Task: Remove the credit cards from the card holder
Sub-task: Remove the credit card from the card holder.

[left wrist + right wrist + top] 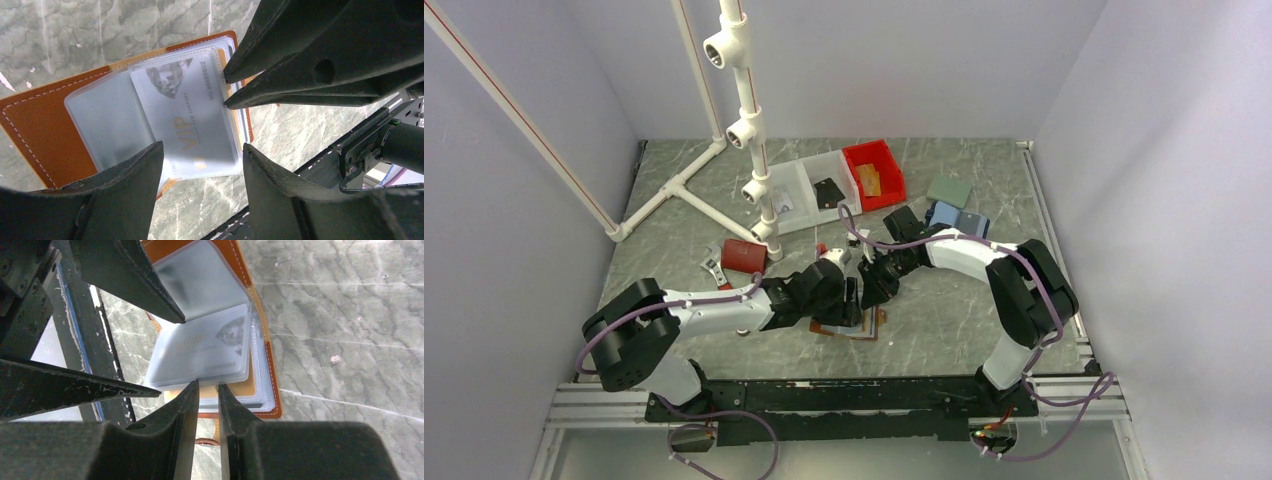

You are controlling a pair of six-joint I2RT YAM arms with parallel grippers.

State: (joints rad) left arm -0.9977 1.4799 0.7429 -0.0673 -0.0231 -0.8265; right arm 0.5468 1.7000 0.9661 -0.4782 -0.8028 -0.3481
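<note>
The card holder lies open on the table near the front. It is brown leather with clear sleeves, and it also shows in the right wrist view. A pale grey credit card marked VIP sits inside the top sleeve; it also shows in the right wrist view. My left gripper is open wide and straddles the sleeve's near edge; from above it hangs over the holder. My right gripper has a narrow gap between its jaws, with its tips at the sleeve's edge; from above it faces the left one. A black card shows in a clear bin.
A dark red box and a metal tool lie to the left. Clear bins and a red bin stand at the back by a white pipe frame. A blue case and a green pad lie to the right.
</note>
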